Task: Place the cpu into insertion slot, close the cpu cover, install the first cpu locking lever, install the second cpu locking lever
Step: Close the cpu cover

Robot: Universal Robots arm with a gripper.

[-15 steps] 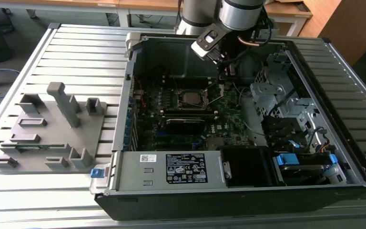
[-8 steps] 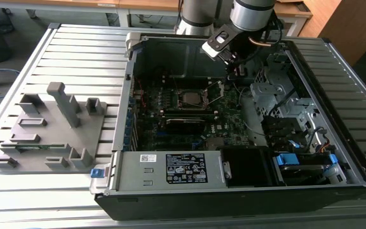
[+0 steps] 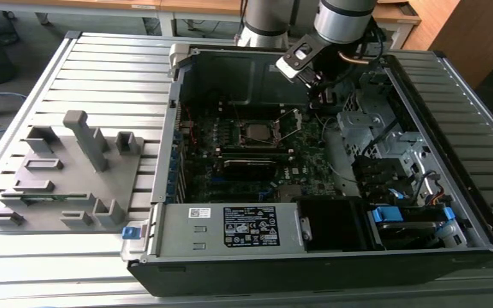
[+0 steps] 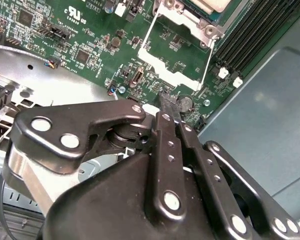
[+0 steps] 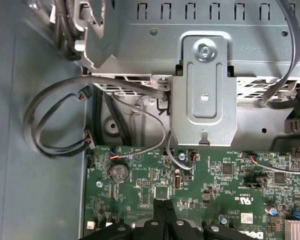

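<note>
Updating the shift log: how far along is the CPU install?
Done: the cpu looks seated in the insertion slot. In hand: the shut gripper is at the free edge of the cpu cover, which lies swung open off the slot. Left: the cover is not closed, so nothing is locked down over it.

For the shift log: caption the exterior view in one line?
The tool poised inside the open computer case, near the insertion slot holding the cpu, cpu cover open.
</note>
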